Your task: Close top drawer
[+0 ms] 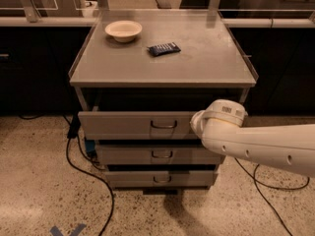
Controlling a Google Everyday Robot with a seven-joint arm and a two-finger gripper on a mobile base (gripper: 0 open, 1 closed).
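The top drawer (133, 125) is a wide grey metal drawer with a tall flat front and a small dark wire handle (163, 125). It sits just under the cabinet top and its front stands well proud of the two drawers below. My gripper is at the end of the white arm (219, 124), at the right part of the drawer front. The wrist hides it from the camera.
The grey cabinet top (206, 58) carries a cream bowl (123, 30) and a dark packet (164, 48). The middle drawer (147, 154) and bottom drawer (157, 178) are shut. Black cables (86, 168) lie on the speckled floor to the left and right. Dark counters stand behind.
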